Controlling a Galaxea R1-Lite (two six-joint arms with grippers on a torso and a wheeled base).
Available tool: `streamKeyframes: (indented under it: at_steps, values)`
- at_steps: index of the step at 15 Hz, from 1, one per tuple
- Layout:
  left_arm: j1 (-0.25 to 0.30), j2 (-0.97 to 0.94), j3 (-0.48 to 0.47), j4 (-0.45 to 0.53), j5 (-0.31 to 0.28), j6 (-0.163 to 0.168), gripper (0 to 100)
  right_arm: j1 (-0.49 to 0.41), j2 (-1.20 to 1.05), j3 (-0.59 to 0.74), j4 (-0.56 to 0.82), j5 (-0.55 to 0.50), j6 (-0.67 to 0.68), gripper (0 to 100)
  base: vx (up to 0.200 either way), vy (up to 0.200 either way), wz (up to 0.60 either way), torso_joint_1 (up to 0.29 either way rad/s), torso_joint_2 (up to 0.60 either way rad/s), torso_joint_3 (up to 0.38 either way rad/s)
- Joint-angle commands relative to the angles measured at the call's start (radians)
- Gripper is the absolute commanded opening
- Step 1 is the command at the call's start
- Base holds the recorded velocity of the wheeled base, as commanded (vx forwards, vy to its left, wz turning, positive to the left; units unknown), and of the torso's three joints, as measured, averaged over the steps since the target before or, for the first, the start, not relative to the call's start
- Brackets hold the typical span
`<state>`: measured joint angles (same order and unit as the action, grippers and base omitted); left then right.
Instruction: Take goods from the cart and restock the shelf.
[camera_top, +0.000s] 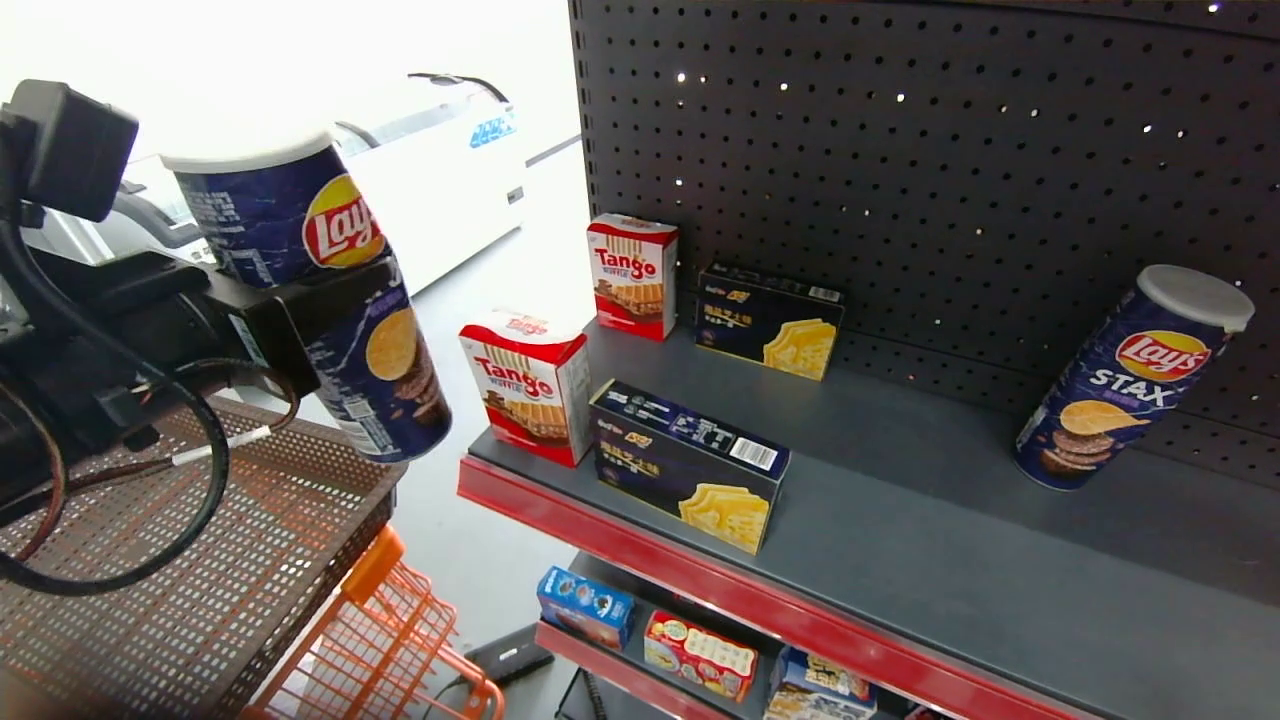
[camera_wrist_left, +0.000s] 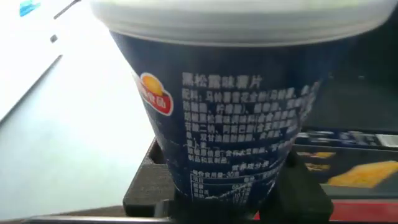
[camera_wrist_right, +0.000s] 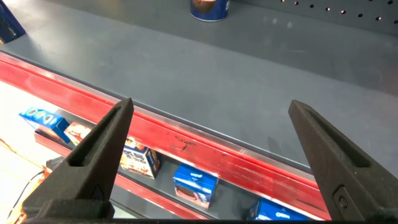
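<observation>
Dark blue cardboard chip canister with white plastic lid (camera_top: 385, 375) hung just off the grey metal shelf (camera_top: 900, 520), over the orange wire cart (camera_top: 390, 640). Your left claw (camera_top: 320, 305) was clamped on it mid-body. Likely light, slick, crushable; squeeze gently. Your right claw (camera_wrist_right: 211, 106) gaped wide above the shelf's edge.

left gripper (camera_wrist_left: 227, 193) | clamped on chip can (camera_wrist_left: 236, 106) | box (camera_wrist_left: 360, 173) behind

Left arm (camera_top: 90, 330) matte black, boxy; black cables (camera_top: 205, 480) looped; right end effector (camera_wrist_right: 211, 104) fingers (camera_wrist_right: 93, 155) black wedges
</observation>
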<state>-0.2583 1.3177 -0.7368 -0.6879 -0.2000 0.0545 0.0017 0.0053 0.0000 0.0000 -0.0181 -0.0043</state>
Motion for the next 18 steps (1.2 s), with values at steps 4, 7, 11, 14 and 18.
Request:
streamKeyframes:
  at_steps: [4, 7, 11, 14, 18]
  values:
    - [-0.137, -0.015, -0.019, 0.005, -0.007, -0.004, 0, 0.0, 0.001, 0.0, 0.0, 0.0, 0.0, 100, 0.0, 0.0, 0.0, 0.0, 0.0, 0.0]
    - [-0.173, -0.014, -0.035, 0.051, -0.009, -0.005, 0, 0.0, 0.001, 0.0, 0.0, 0.0, 0.0, 100, 0.0, 0.0, 0.0, 0.0, 0.0, 0.0]
    - [-0.231, -0.023, -0.096, 0.151, -0.007, -0.002, 0, 0.0, 0.001, 0.0, 0.0, 0.0, 0.0, 100, 0.0, 0.0, 0.0, 0.0, 0.0, 0.0]
    - [-0.269, -0.026, -0.104, 0.146, -0.007, 0.001, 0, 0.0, 0.001, 0.0, 0.0, 0.0, 0.0, 100, 0.0, 0.0, 0.0, 0.0, 0.0, 0.0]
    - [-0.289, 0.012, -0.164, 0.205, -0.072, 0.002, 0, 0.0, 0.001, 0.0, 0.0, 0.0, 0.0, 100, 0.0, 0.0, 0.0, 0.0, 0.0, 0.0]
